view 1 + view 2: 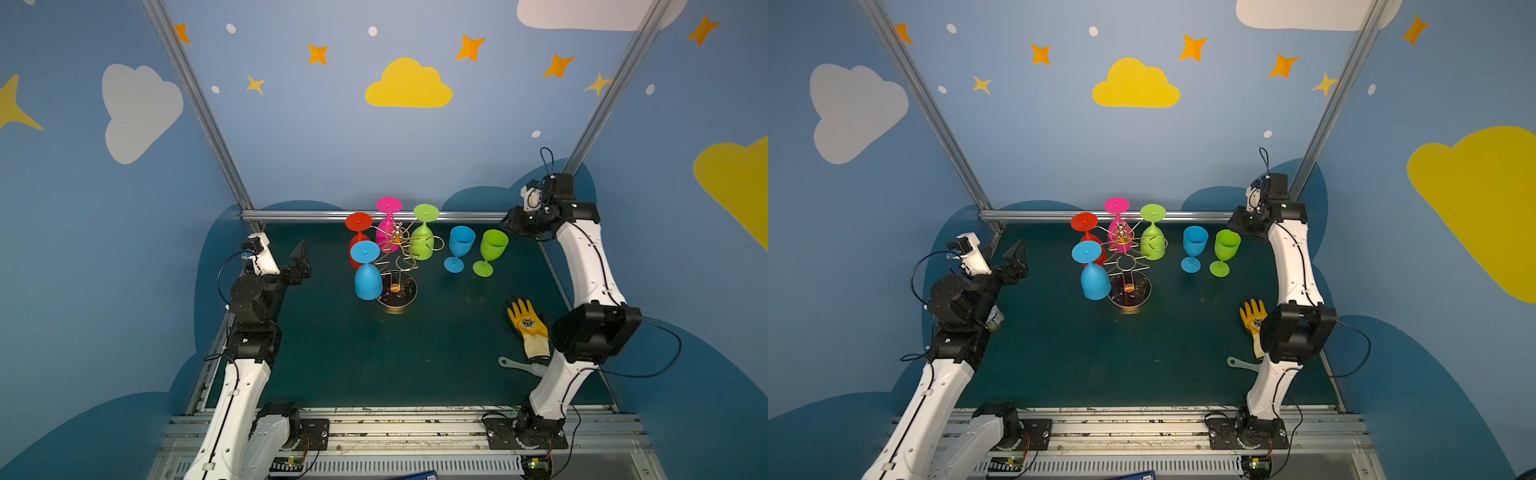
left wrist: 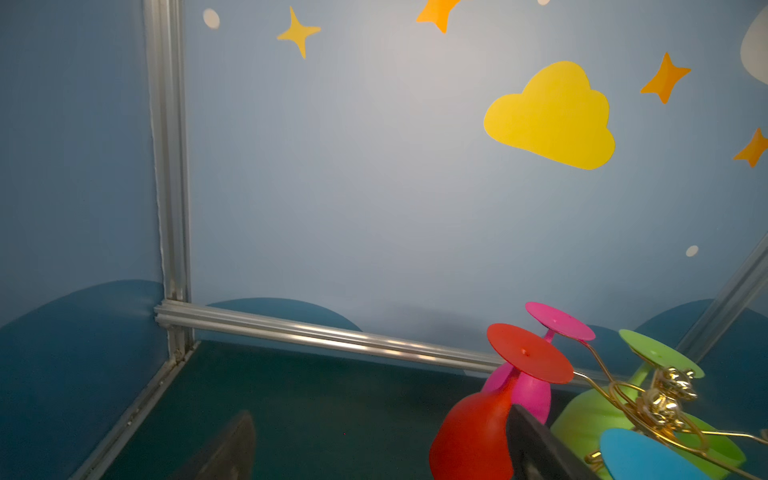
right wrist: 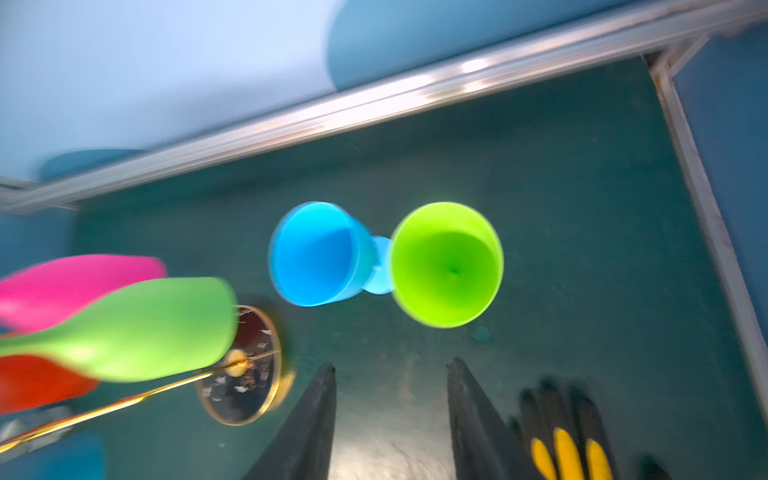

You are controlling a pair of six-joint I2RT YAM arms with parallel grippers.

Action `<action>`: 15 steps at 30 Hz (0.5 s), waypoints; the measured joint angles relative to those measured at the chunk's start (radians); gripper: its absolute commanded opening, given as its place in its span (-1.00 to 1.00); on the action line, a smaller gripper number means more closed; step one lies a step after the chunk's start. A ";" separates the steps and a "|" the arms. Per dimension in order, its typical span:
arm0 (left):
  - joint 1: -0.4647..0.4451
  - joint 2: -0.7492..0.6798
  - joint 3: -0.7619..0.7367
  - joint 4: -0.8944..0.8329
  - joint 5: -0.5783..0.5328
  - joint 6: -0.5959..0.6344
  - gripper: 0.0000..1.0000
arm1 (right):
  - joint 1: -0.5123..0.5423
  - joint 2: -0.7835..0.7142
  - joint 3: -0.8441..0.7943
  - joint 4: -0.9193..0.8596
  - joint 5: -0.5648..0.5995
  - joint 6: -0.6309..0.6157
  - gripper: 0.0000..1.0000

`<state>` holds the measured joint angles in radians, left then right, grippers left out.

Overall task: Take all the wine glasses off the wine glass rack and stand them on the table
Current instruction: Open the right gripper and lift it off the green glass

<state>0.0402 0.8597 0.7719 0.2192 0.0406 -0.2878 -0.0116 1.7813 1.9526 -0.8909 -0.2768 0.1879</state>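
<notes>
The wine glass rack, a gold wire stand on a round dark base, stands mid-table. Hanging upside down from it are a red, a pink, a green and a blue wine glass. To its right a blue glass and a green glass stand upright on the mat. My left gripper is open, left of the rack, level with the red glass. My right gripper hovers open and empty above the upright green glass.
A yellow work glove and a grey-handled brush lie at the right, beside the right arm. An aluminium rail runs along the back edge of the green mat, with blue walls close on all sides.
</notes>
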 measured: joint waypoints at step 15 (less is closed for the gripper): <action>0.082 0.149 0.151 -0.212 0.573 -0.312 0.45 | 0.010 -0.661 -0.803 0.603 -0.187 0.105 0.33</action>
<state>0.1223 1.0088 0.9226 0.0067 0.6136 -0.5999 -0.0021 1.1198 1.1500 -0.2878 -0.4633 0.2924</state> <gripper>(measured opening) 0.757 0.663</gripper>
